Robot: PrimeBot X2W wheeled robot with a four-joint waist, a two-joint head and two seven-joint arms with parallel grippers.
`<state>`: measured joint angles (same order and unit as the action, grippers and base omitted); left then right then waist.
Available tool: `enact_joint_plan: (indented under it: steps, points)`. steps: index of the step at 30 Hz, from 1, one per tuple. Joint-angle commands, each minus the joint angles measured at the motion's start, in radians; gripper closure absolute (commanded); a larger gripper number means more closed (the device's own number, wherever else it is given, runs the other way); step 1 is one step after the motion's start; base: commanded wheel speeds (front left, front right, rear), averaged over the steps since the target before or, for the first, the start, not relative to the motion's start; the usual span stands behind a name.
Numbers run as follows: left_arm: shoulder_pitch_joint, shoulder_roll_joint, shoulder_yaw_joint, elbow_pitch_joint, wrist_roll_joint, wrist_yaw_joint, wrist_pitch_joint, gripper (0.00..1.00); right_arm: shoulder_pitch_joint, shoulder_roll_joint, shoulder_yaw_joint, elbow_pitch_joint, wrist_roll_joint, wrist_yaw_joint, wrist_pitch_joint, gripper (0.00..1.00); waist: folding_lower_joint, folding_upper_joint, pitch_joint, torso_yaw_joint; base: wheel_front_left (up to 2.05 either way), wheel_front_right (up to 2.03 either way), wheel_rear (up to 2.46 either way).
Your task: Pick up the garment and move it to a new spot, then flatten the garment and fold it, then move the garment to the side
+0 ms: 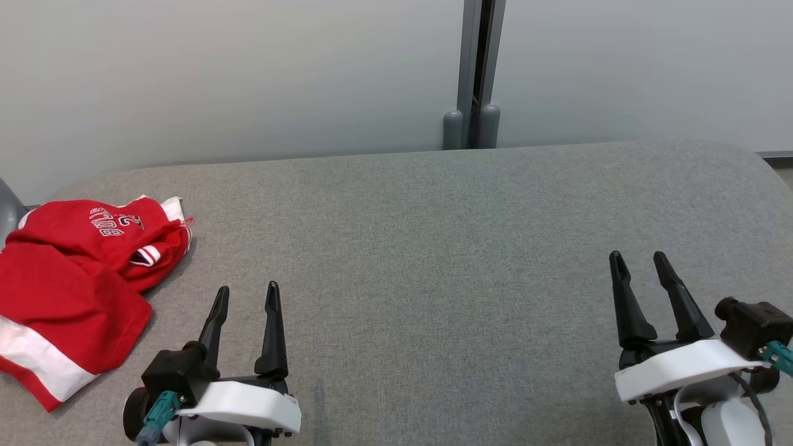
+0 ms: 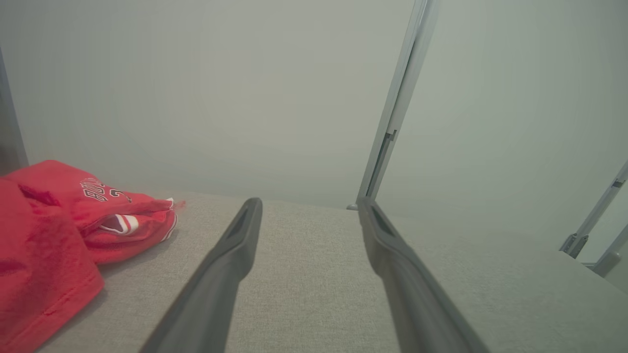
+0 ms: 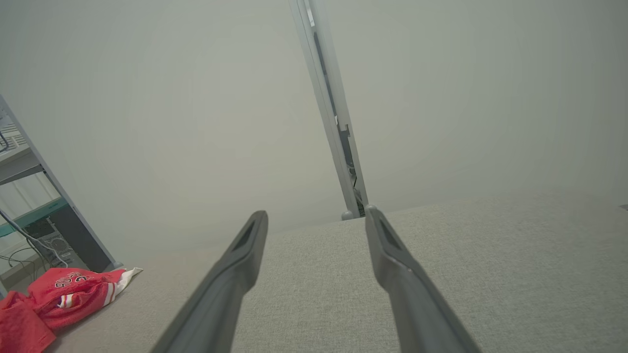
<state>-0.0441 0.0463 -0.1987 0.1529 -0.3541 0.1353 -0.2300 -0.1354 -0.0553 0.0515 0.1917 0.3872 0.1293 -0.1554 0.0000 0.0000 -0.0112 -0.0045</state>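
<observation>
A wide grey fabric-covered surface [image 1: 433,248] with rounded far corners stretches across the room. Behind it stand pale, frosted wall panels [image 1: 248,74], joined by a grey upright post [image 1: 480,62]. Off to the left stands a metal shelving rack [image 3: 83,235] with loose cables [image 3: 29,255]. The light is soft and even.

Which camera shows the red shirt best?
The head view: the garment lies crumpled, nearly whole, with lettering and white band. The left wrist view crops it at the edge; the right wrist view shows it small.
</observation>
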Motion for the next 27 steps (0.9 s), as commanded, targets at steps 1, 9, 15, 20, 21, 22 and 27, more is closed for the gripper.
enact_joint_plan:
  steps: [1,9,15,20,21,22,27]
  points:
    - [-0.001,0.005,0.004,-0.010,0.029,0.008,-0.007,0.00,-0.023,-0.003,0.008,0.002,-0.027,0.002,-0.014,0.00,0.0000,0.0000,-0.001,0.000,0.00,0.00,0.00]
    - [0.012,0.005,0.016,-0.008,0.042,-0.004,-0.014,0.00,-0.026,0.000,0.029,0.031,-0.079,0.002,-0.037,0.00,0.0000,0.0000,-0.004,-0.005,0.00,0.00,0.00]
    - [0.021,0.005,0.029,-0.003,0.085,-0.017,-0.019,0.00,-0.030,0.002,0.042,0.058,-0.087,0.002,-0.056,0.00,0.0000,0.0000,-0.008,-0.012,0.00,0.00,0.00]
    - [0.028,0.005,0.031,0.022,0.120,-0.014,-0.021,0.00,-0.038,0.002,0.053,0.076,-0.093,0.002,-0.066,0.00,0.0000,0.0000,-0.010,-0.016,0.00,0.00,0.00]
    - [0.030,0.005,0.033,0.029,0.123,-0.011,-0.022,0.00,-0.039,0.002,0.056,0.081,-0.096,0.002,-0.069,0.00,0.0000,0.0000,-0.011,-0.017,0.00,0.00,0.00]
    - [0.031,0.006,0.036,0.034,0.129,-0.010,-0.023,0.00,-0.039,0.002,0.059,0.086,-0.099,0.002,-0.072,0.00,0.0000,0.0000,-0.012,-0.018,0.00,0.00,0.00]
    - [0.035,0.006,0.037,0.059,0.143,-0.017,-0.027,0.00,-0.044,0.003,0.082,0.109,-0.118,0.002,-0.085,0.00,0.0000,0.0000,-0.017,-0.022,0.00,0.00,0.00]
